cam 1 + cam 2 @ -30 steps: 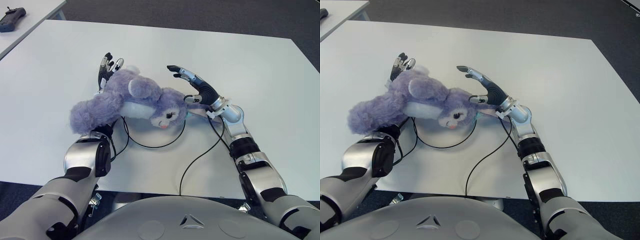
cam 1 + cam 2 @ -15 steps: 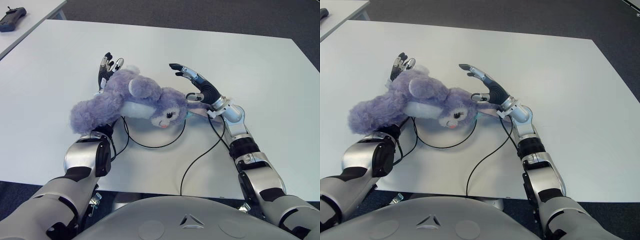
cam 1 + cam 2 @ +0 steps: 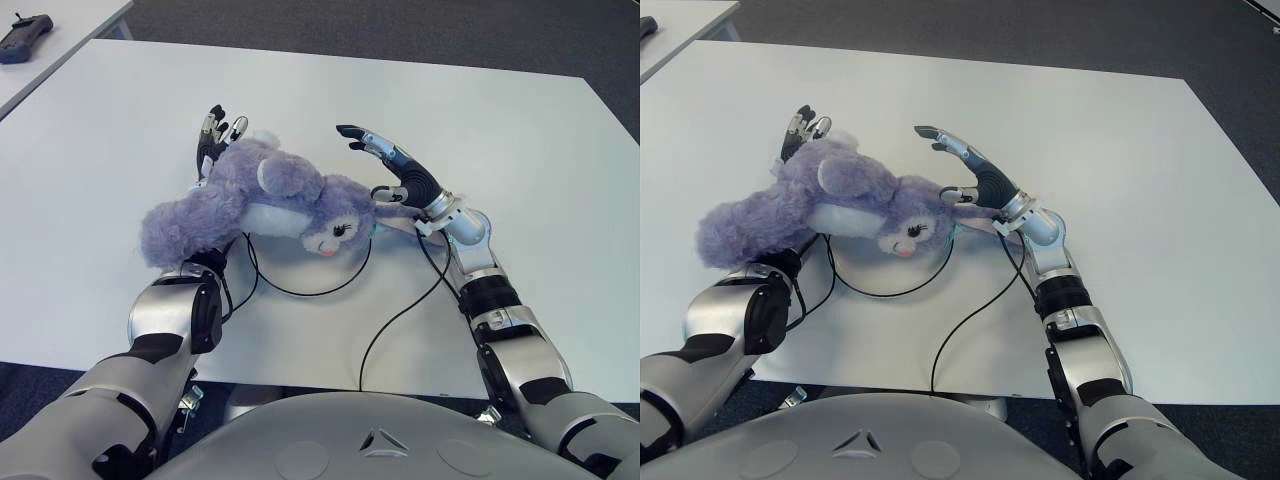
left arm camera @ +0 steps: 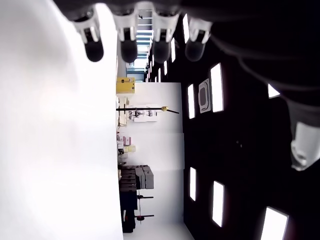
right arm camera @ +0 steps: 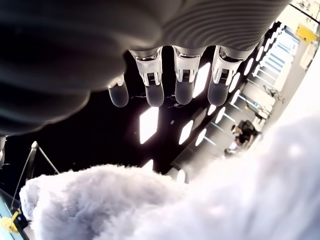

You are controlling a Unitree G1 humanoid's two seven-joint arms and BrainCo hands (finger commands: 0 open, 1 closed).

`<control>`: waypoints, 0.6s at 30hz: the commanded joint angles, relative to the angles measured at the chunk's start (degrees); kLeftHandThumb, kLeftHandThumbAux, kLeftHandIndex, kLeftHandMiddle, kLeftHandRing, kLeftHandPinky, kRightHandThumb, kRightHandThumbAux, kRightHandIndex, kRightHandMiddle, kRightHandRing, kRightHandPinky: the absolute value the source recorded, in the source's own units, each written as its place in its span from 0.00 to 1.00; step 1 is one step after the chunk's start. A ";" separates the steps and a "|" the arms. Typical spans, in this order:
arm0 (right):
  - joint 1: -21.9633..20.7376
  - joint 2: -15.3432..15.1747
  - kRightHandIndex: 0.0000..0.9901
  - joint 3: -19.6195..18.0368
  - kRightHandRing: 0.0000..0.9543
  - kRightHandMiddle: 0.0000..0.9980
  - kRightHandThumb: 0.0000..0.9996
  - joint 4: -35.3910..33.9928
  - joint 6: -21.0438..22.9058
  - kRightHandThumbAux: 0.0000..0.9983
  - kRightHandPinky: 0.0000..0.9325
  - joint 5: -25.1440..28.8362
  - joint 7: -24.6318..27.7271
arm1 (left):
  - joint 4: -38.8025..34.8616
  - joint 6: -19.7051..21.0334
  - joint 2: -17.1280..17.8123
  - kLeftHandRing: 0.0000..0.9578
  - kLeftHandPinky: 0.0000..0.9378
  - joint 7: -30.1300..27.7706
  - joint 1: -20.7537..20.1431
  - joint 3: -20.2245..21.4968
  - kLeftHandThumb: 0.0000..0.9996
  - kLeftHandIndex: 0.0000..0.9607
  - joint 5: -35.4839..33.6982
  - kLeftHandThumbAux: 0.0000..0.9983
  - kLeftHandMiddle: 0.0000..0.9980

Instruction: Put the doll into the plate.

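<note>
The right hand (image 3: 395, 172) is seen with fingers extended and spread, gripping nothing, just beside the head of the fluffy purple plush doll with a white belly (image 3: 255, 203); only its thumb appears close against the fur. The left hand (image 3: 215, 140) is shown at the doll's far side with straight fingers pointing away from the robot, nothing clasped in it. The doll is stretched on its side across the left forearm, above the flat white counter (image 3: 520, 130). Black looping cables (image 3: 385, 320) are laid on the counter beneath the doll. A dark handheld device (image 3: 22, 40) is set on a neighbouring white surface, well apart.
</note>
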 commanded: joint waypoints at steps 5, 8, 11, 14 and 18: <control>-4.21 0.69 0.00 -2.48 0.00 0.00 0.10 6.26 0.85 0.29 0.00 0.18 -0.18 | 8.55 8.14 -3.83 0.01 0.00 -0.06 11.46 -0.27 0.00 0.00 0.36 0.46 0.06; -7.28 1.82 0.00 -3.96 0.00 0.00 0.11 10.11 -0.04 0.28 0.00 1.64 -0.11 | 8.53 7.78 -3.75 0.01 0.00 -0.01 11.67 -0.43 0.00 0.00 0.53 0.46 0.06; -4.65 0.89 0.00 -5.02 0.00 0.00 0.12 4.67 0.46 0.27 0.00 4.92 1.61 | 8.51 7.77 -3.70 0.01 0.00 -0.08 11.67 -0.46 0.00 0.00 0.54 0.46 0.06; -1.74 -0.08 0.00 -6.14 0.00 0.00 0.14 -4.30 4.74 0.24 0.00 9.48 3.01 | 8.50 7.81 -3.67 0.01 0.00 -0.25 11.64 -0.44 0.00 0.00 0.41 0.46 0.06; -2.57 0.63 0.00 -6.26 0.00 0.00 0.15 -11.18 10.45 0.21 0.00 8.07 -0.10 | 8.50 7.90 -3.63 0.01 0.00 -0.32 11.52 -0.30 0.00 0.00 0.22 0.45 0.06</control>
